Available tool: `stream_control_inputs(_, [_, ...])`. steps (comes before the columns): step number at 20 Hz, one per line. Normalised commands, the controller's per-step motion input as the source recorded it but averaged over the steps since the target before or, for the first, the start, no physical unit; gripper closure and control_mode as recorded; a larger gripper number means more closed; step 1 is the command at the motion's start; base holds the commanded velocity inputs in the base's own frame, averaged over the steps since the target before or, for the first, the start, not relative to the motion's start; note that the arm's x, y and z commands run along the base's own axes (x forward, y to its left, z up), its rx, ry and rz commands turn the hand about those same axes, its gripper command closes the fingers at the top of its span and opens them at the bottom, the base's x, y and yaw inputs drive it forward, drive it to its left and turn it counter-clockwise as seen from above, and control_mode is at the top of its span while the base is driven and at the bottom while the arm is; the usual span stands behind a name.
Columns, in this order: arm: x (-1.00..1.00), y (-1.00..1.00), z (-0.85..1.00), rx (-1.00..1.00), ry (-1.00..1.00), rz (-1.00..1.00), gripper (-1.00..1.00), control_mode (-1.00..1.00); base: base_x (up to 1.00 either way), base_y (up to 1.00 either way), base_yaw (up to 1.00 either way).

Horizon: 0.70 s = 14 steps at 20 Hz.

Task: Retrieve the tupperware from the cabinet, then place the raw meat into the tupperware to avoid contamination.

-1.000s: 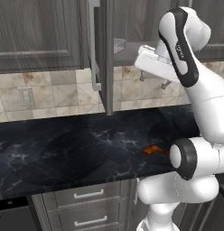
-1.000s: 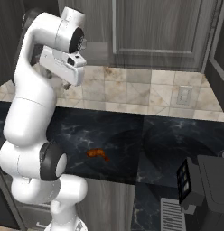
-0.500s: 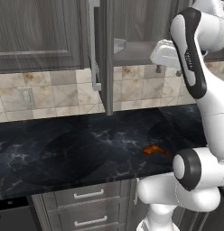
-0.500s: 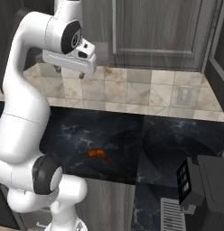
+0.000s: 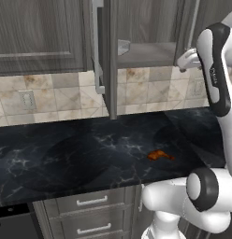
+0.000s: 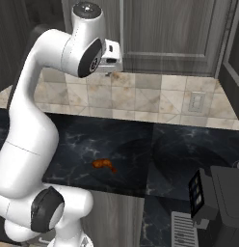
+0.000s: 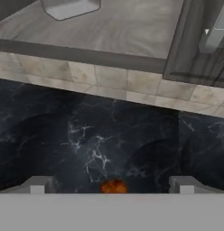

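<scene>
counter: black marble-veined countertop (image 5: 80,154) spans the scene | backsplash: beige stone tiles (image 6: 140,99) along the far wall | outlet: pale wall socket (image 5: 28,99) at far left | drawers: grey fronts (image 5: 92,214) below near edge | appliance: dark unit (image 6: 222,202) near right

you face a black marbled tabletop (image 5: 80,158) backed by a beige tiled wall (image 5: 52,95) with a pale outlet plate (image 5: 27,99). grey drawers (image 5: 92,214) with short silver handles sit under it. to your right stands a dark appliance with a small panel (image 6: 196,189).
</scene>
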Motion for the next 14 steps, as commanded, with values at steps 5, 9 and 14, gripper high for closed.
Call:
stream_control_inputs(5, [0.27,-0.37,0.45,-0.13,-0.08,0.00,-1.00,-1.00,0.00,0.00,0.00])
stream_control_inputs(9, [0.47,-0.25,0.22,-0.11,0.00,-0.17,-1.00,-1.00,0.00,0.00,0.00])
stream_control_inputs(14, [0.45,0.03,0.01,-0.03,0.02,-0.18,-1.00,-1.00,0.00,0.00,0.00])
